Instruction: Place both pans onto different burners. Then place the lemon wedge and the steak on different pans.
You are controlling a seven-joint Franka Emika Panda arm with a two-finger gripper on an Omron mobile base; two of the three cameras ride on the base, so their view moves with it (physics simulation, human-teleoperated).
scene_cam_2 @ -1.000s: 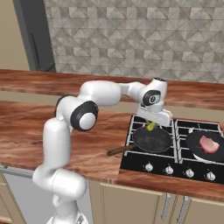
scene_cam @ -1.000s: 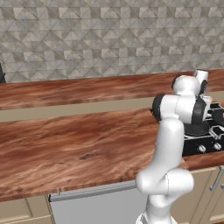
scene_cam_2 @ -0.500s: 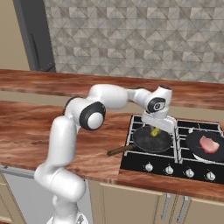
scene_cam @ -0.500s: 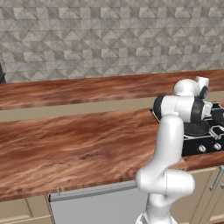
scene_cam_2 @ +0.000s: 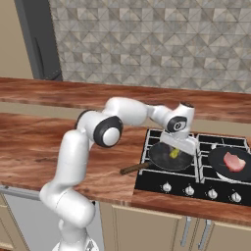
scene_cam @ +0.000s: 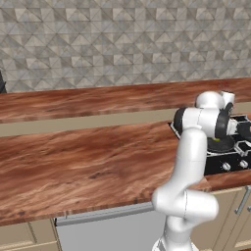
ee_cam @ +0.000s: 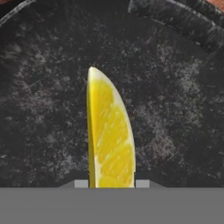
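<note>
We find the claw clenched on the lemon wedge, low over the left pan. Steak occupies the right pan. Early release risks the wedge rolling off-centre.

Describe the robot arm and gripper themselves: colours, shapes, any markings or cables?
The arm is glossy white, built of rounded tubular links with bulbous elbows. Its joints carry dark grey to black round caps, clearest at the shoulder-height joint and near the wrist. The hand is a white block, and the gripper shows small pale grey finger tips. No cables or printed markings are visible.
</note>
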